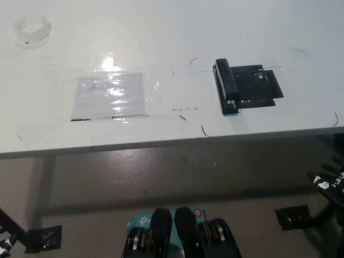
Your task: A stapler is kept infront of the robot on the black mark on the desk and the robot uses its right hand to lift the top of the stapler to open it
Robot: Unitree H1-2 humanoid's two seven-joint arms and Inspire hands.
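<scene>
Hand first: the black right hand [329, 183] is only partly in frame at the right edge, below the desk's front edge and over the floor, well apart from everything on the desk. Fingers look spread w/ nothing in them, so it's open, tho the edge of frame cuts part of it off. Left hand isn't really visible, just a scrap of white at the bottom-left corner, can't tell anything about it.

Moving up onto the white desk [161, 32]: the black stapler [226, 86] lies flat and closed, long axis running roughly away from the robot, sitting on the left edge of the black mark [258, 87]. Its near end shows a bit of green.

Further left, approx mid-desk, there's a shiny rectangle of clear tape or film [110, 95] stuck flat on the surface. Way off in the far-left corner is a roll of clear tape [31, 29], well apart from the stapler.
</scene>
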